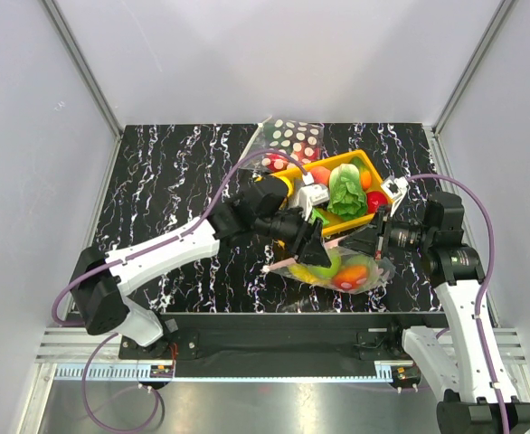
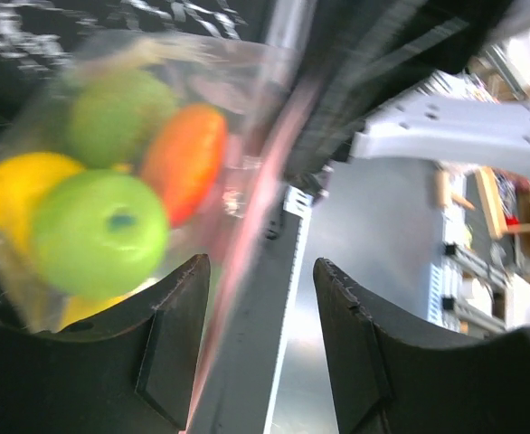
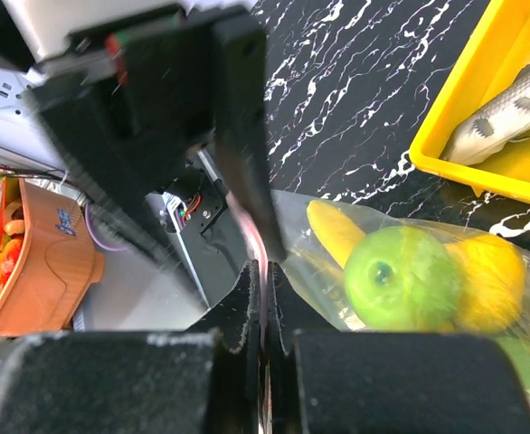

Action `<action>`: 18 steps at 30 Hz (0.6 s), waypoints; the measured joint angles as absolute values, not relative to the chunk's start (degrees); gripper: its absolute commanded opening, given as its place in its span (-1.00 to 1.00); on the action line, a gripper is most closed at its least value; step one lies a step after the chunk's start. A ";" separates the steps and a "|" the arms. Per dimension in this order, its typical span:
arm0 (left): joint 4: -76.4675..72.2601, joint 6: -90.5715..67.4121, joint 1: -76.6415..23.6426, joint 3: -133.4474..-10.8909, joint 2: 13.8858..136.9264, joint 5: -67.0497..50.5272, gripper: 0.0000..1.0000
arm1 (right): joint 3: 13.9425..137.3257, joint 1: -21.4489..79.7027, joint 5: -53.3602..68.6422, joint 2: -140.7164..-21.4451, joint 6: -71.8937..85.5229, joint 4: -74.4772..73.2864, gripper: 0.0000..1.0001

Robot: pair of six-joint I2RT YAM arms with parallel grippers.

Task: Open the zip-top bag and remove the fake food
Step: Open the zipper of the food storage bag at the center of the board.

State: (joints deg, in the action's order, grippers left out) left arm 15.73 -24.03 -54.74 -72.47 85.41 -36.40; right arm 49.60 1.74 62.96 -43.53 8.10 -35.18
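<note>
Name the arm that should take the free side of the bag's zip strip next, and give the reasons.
Left. The right gripper is shut on the pink zip strip of the zip-top bag, so it is occupied. The left gripper stands open, with the strip running between its jaws.

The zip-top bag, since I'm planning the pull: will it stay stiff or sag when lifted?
Probably floppy: the zip-top bag is thin crinkled film draped around the fake food. The round green apple inside may roll, shifting weight.
</note>
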 measured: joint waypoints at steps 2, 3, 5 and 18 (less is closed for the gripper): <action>15.18 -24.05 -55.75 -72.44 85.41 -38.02 0.08 | 49.60 1.74 62.70 -43.53 7.99 -35.16 -1.00; 14.66 -24.08 -56.07 -72.23 85.36 -38.74 0.05 | 49.60 1.74 62.63 -43.53 7.99 -35.16 -1.00; 13.61 -24.53 -56.36 -71.64 85.32 -39.90 -0.18 | 49.60 1.76 62.61 -43.62 7.99 -35.18 -1.00; 8.08 -28.18 -57.74 -68.95 84.84 -39.55 -1.00 | 49.60 1.78 61.98 -43.86 8.75 -35.27 -0.75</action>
State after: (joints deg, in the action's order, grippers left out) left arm 8.08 -28.18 -57.74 -68.95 84.84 -39.55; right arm 49.60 1.78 61.98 -43.86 8.75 -35.27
